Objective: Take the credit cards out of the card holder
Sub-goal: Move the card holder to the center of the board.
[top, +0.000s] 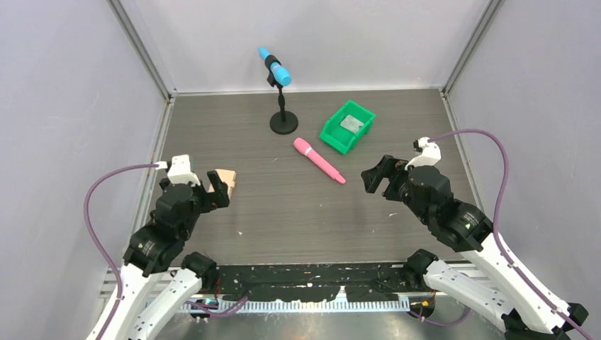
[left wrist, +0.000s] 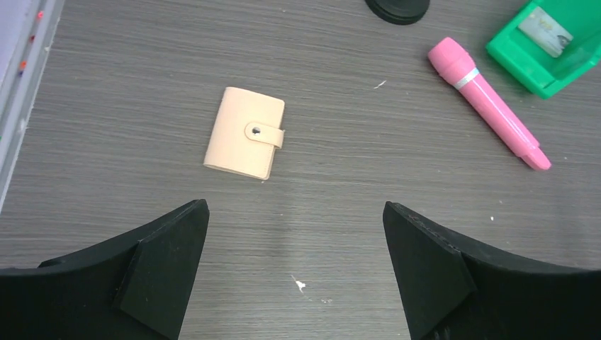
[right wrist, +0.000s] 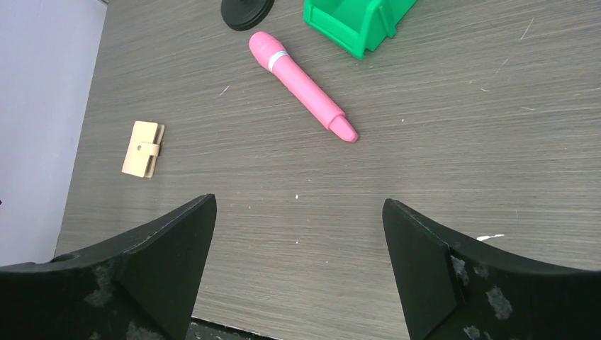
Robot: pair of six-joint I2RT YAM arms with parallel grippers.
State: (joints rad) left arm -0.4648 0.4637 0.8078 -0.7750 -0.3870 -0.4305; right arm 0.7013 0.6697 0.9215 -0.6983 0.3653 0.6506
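I see the card holder (left wrist: pixel 244 133) lying flat near the left edge of the bench. It is a tan sleeve, closed by a strap with a round snap. With the strap fastened, I cannot see its contents. In the top view the left gripper (left wrist: pixel 294 212) covers part of it. That gripper hovers above it, jaws spread wide and empty. The right gripper (right wrist: pixel 298 205) hangs near the right edge, also wide apart and empty. A pale grey card (left wrist: pixel 544 31) lies in the green bin (top: pixel 333 134); its far end is cut off in the left wrist view.
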